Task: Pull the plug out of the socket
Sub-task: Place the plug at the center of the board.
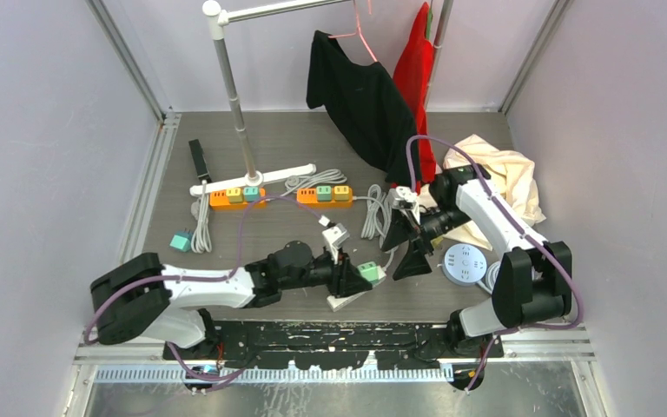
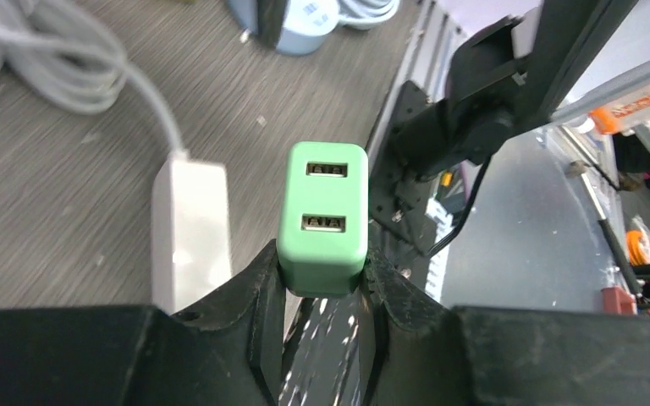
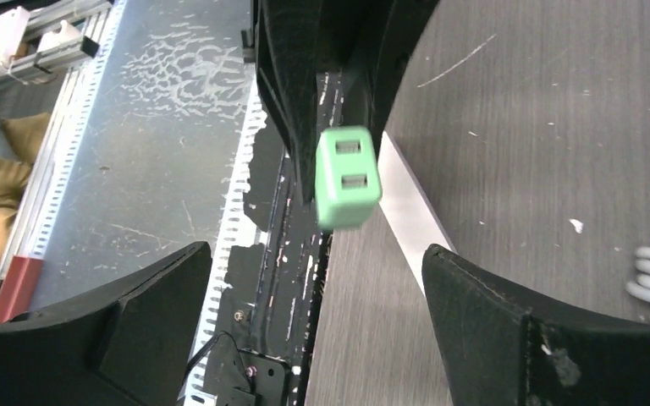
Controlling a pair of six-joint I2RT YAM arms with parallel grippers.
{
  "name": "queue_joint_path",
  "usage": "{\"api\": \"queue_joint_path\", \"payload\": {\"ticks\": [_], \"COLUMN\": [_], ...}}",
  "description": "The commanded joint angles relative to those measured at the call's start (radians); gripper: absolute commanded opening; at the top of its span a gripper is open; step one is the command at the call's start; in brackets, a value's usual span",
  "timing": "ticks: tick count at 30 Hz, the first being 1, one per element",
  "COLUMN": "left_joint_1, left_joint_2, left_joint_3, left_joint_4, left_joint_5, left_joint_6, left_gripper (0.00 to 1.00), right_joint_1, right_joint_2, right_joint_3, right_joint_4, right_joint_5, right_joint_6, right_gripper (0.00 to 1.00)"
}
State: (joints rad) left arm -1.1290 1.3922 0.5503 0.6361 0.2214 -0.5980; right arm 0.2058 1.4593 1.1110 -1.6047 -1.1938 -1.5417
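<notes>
Between the left gripper's (image 2: pixel 323 269) black fingers: green plastic two-port USB plug (image 2: pixel 322 218), pinched on both sides, ports facing the wrist camera. Plug is off the flat white plastic power strip (image 2: pixel 190 230), which lies on the grey wood-grain table (image 2: pixel 68 169) just beside it; no contact visible. Right gripper (image 3: pixel 313 254) is spread wide, holding nothing, pointed at the plug from close by, one finger each side of it in the right wrist view and neither touching. Top view: both grippers near front centre of the table. Round pale blue multi-socket hub (image 1: pixel 465 263) sits just right of them. Two orange power strips (image 1: pixel 237 198) carrying coloured plugs lie further back, with coiled white cables (image 1: pixel 373 213) near them.
</notes>
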Motion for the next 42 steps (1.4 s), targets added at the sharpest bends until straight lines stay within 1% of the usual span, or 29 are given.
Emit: {"api": "queue_joint_path", "payload": {"ticks": [1,3,4,6,8,9,12,15,17,19,23,26,27,29,34,37,38,39,41,42], "left_joint_1": [0.023,0.057,0.091,0.182,0.292,0.341,0.496,0.637,0.704,0.732,0.747,0.768,0.786,0.845,1.055,1.193,1.22,1.233,1.248,1.263], "left_joint_2": [-0.158,-0.25,-0.3,-0.422,-0.549,-0.605,-0.745,-0.813,-0.822,-0.817,-0.787,-0.754,-0.739,-0.722,-0.671,-0.624,-0.598,-0.577,-0.547,-0.535], "left_joint_3": [-0.116,-0.175,-0.192,-0.202,-0.202,-0.201,-0.19,-0.169,-0.158,-0.15,-0.108,-0.048,-0.027,0.002,0.073,0.121,0.146,0.178,0.222,0.227], "left_joint_4": [-0.098,-0.188,-0.273,-0.454,-0.614,-0.685,-0.841,-0.938,-0.963,-0.966,-0.986,-0.99,-0.983,-0.946,-0.912,-0.915,-0.947,-0.985,-1.062,-1.072], "left_joint_5": [-0.141,-0.208,-0.239,-0.26,-0.282,-0.291,-0.274,-0.214,-0.169,-0.162,-0.238,-0.269,-0.257,-0.184,0.04,0.194,0.21,0.191,0.111,0.086], "left_joint_6": [-0.002,-0.049,-0.076,-0.098,-0.093,-0.084,-0.059,-0.041,-0.038,-0.057,-0.106,-0.104,-0.105,-0.123,-0.204,-0.299,-0.297,-0.273,-0.247,-0.249], "left_gripper": [0.0,0.0,0.0,0.0,0.0,0.0,0.0,0.0,0.0,0.0,0.0,0.0,0.0,0.0,0.0,0.0,0.0,0.0,0.0,0.0], "right_joint_1": [-0.057,-0.067,-0.068,-0.068,-0.069,-0.068,-0.068,-0.068,-0.067,-0.067,-0.067,-0.067,-0.066,-0.067,-0.067,-0.066,-0.066,-0.067,-0.065,-0.065], "right_joint_2": [-0.078,-0.116,-0.149,-0.203,-0.244,-0.254,-0.265,-0.275,-0.282,-0.287,-0.296,-0.297,-0.297,-0.297,-0.314,-0.327,-0.329,-0.332,-0.335,-0.337], "right_joint_3": [0.017,-0.008,-0.027,-0.073,-0.116,-0.128,-0.131,-0.133,-0.14,-0.143,-0.144,-0.143,-0.142,-0.142,-0.145,-0.149,-0.15,-0.15,-0.148,-0.149], "right_joint_4": [0.022,0.147,0.222,0.409,0.585,0.632,0.664,0.671,0.688,0.692,0.695,0.695,0.694,0.695,0.702,0.71,0.71,0.71,0.709,0.709], "right_joint_5": [0.017,0.045,0.066,0.113,0.166,0.189,0.222,0.228,0.236,0.244,0.248,0.25,0.251,0.253,0.262,0.261,0.262,0.261,0.262,0.263], "right_joint_6": [0.05,0.188,0.281,0.485,0.65,0.708,0.761,0.773,0.791,0.793,0.8,0.802,0.802,0.805,0.812,0.819,0.819,0.82,0.82,0.821], "right_gripper": [1.0,1.0,1.0,1.0,1.0,1.0,1.0,1.0,1.0,1.0,1.0,1.0,1.0,1.0,1.0,1.0,1.0,1.0,1.0,1.0]}}
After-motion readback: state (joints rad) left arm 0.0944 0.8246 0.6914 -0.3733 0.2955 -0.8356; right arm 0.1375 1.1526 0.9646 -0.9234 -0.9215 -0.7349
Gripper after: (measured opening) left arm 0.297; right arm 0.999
